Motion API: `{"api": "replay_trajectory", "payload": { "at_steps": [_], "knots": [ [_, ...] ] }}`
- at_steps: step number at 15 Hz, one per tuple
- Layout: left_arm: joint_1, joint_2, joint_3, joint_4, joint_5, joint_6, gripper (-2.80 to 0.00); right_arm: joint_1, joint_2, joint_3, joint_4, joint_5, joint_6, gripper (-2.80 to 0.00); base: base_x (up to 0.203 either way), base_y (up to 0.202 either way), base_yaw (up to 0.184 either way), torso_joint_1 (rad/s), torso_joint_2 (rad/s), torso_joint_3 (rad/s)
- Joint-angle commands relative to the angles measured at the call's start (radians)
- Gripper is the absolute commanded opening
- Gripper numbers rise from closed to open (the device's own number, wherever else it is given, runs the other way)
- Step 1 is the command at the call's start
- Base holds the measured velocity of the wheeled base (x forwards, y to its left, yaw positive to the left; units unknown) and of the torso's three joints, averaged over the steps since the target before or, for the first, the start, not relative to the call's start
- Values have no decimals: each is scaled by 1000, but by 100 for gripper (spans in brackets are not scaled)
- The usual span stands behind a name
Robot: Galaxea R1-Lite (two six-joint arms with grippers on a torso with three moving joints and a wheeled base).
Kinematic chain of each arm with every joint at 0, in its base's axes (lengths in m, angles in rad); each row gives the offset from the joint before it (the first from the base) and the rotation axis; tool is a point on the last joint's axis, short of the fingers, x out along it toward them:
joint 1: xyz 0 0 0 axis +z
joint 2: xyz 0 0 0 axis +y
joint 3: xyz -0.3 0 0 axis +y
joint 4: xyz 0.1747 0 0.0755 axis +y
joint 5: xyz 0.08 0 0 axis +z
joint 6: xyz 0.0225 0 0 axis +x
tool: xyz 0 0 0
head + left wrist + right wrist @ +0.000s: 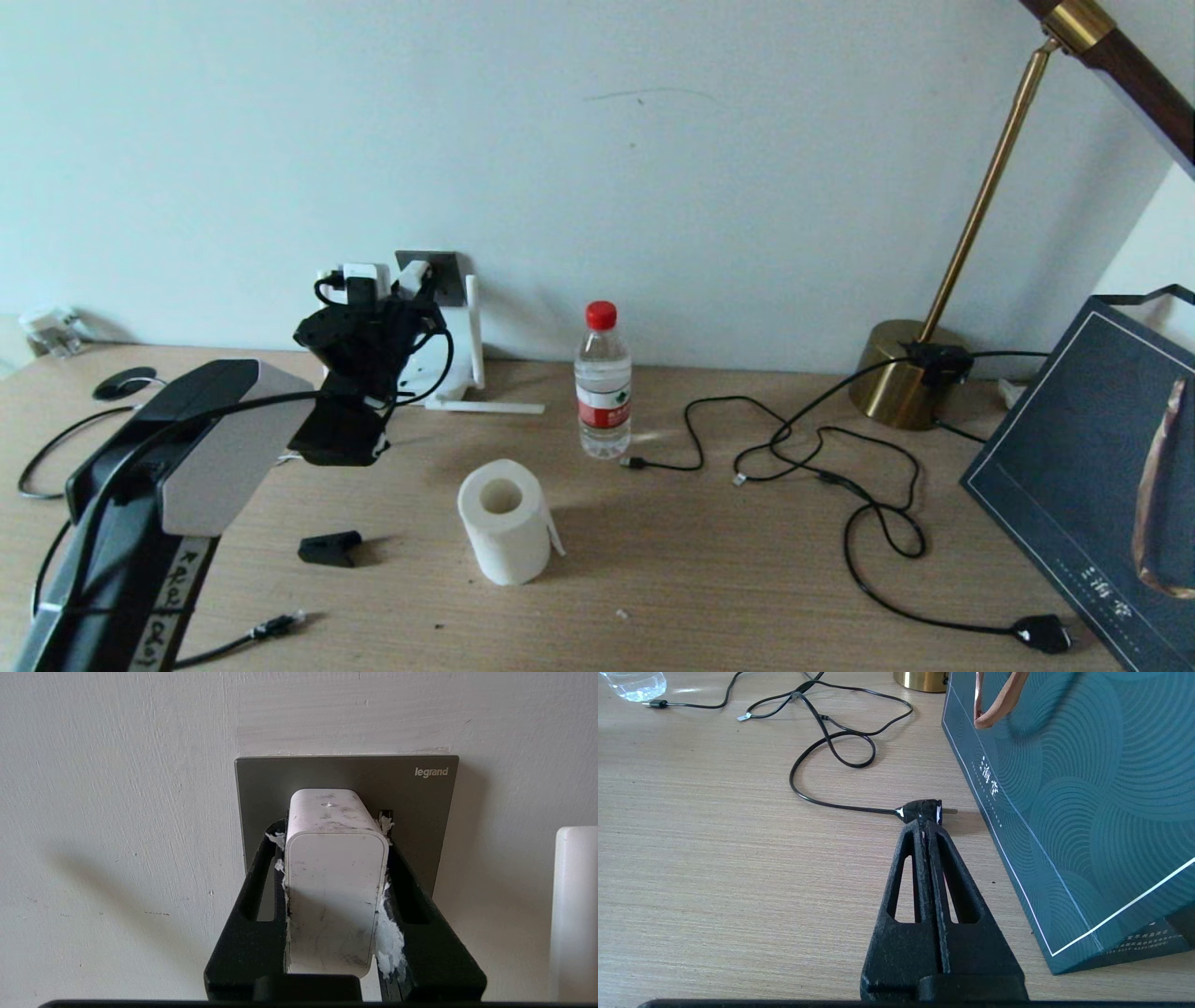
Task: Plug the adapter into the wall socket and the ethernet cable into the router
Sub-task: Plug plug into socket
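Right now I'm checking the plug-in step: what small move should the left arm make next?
Probably open the left gripper and back off: the adapter it clamps already appears seated against the wall socket.

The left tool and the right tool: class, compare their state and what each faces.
1. The left tool is shut on the adapter; the right tool is shut with nothing between its fingers.
2. The left tool faces the wall, at the wall socket; the right tool points over the table toward a black plug beside a teal bag.
Shared: both have black slotted fingers.
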Motion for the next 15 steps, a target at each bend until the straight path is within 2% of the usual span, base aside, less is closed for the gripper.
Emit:
{"api": "replay_trajectory", "payload": {
  "at_steps": [1,6,7,15],
  "knots": [
    [4,-4,2,-7,-1,0,-280,0,1,0,1,0,0,-280,0,0,0,0,0,0],
    [5,11,2,-9,-1,0,-280,0,1,0,1,0,0,-280,0,0,0,0,0,0],
    [5,11,2,-12,-1,-1,0,0,0,0,1,0,0,-280,0,0,0,0,0,0],
    [7,5,5,-25,12,0,0,0,0,0,1,0,0,-280,0,0,0,0,0,0]
  ]
}}
